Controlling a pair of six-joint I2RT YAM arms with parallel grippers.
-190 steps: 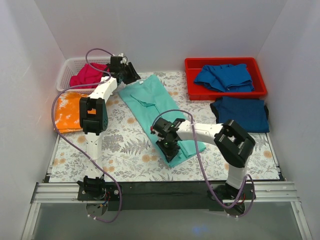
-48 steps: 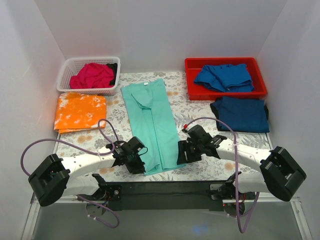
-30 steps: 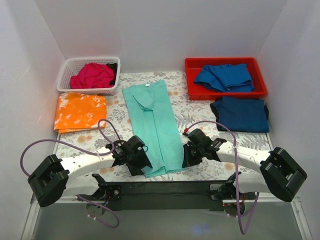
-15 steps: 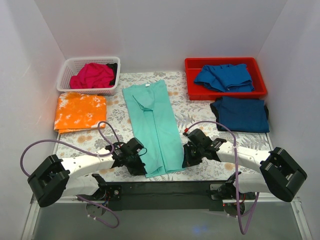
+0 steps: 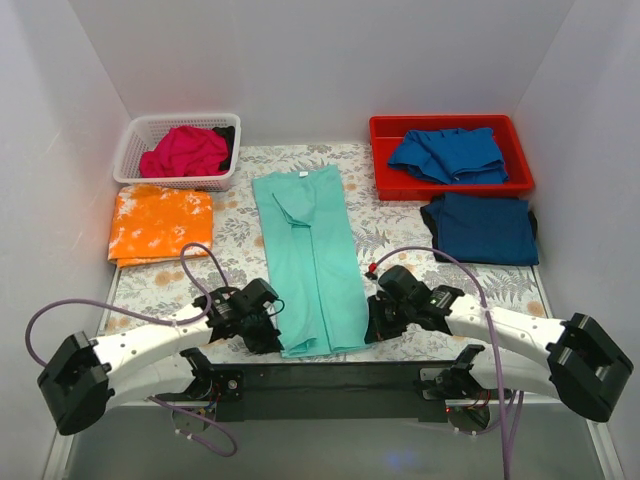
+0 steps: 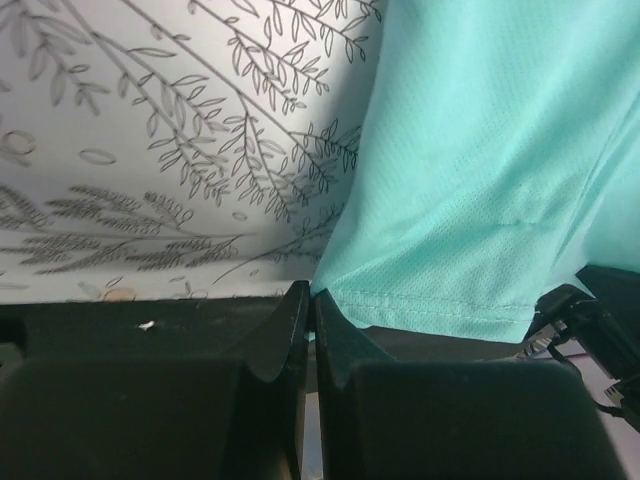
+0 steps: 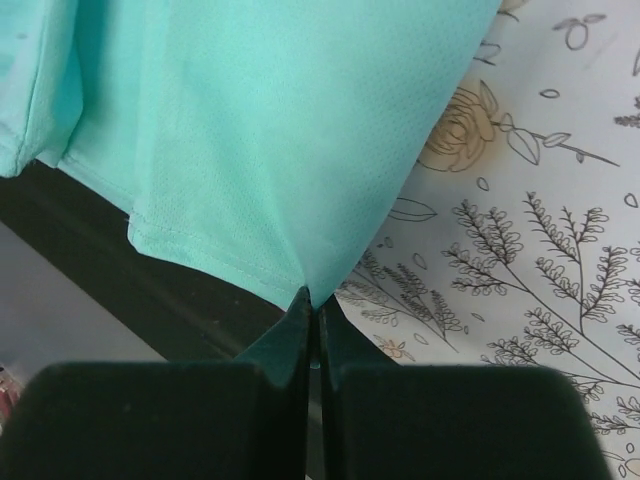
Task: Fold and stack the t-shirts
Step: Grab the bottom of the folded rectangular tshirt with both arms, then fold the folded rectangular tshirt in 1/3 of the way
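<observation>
The left gripper (image 5: 268,335) and right gripper (image 5: 375,325) sit low at the near corners of the mint-teal t-shirt (image 5: 310,260), which lies lengthwise in the middle of the printed sheet (image 5: 400,235). In the left wrist view, the left gripper (image 6: 311,298) is pinched tight on the hem's left corner. In the right wrist view, the right gripper (image 7: 311,300) nips the right corner in the same way. The fold will likely go best if both corners lift evenly, with the hem kept taut while it is carried far toward the collar.

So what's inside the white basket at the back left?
A bunched magenta-pink t-shirt fills the basket, with something black at its right end. The cloth covers the floor, so anything beneath cannot be seen.
</observation>
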